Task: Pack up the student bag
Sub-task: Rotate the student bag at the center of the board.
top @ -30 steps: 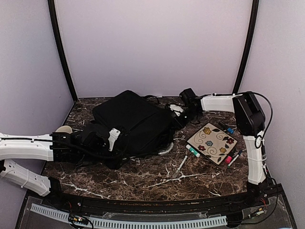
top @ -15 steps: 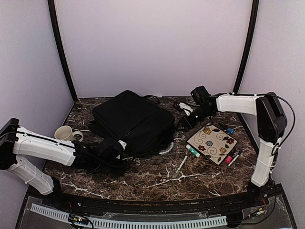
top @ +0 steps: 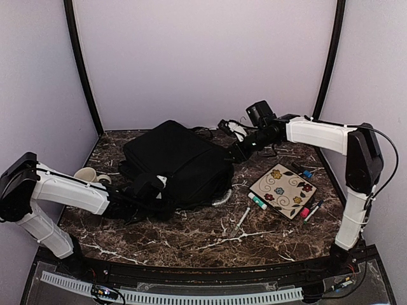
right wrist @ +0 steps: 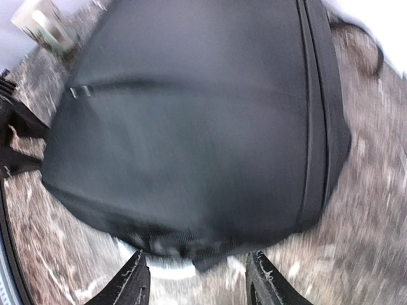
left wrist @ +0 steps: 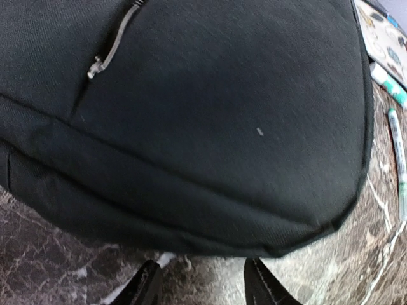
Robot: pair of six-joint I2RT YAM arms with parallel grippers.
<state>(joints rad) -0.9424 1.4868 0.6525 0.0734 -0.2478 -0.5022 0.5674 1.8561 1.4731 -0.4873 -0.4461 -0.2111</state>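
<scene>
Judging by the student bag (top: 175,162), flat on the desk (top: 191,244) left of centre and seemingly zipped, likely at the opening step. Left jaws parted and empty at its near edge; right jaws parted and empty at its far right corner. Pin the fabric with one side, find the zipper pull (left wrist: 105,60), then tug along the seam, not upward. Keep clear of the markers (top: 257,202).
</scene>
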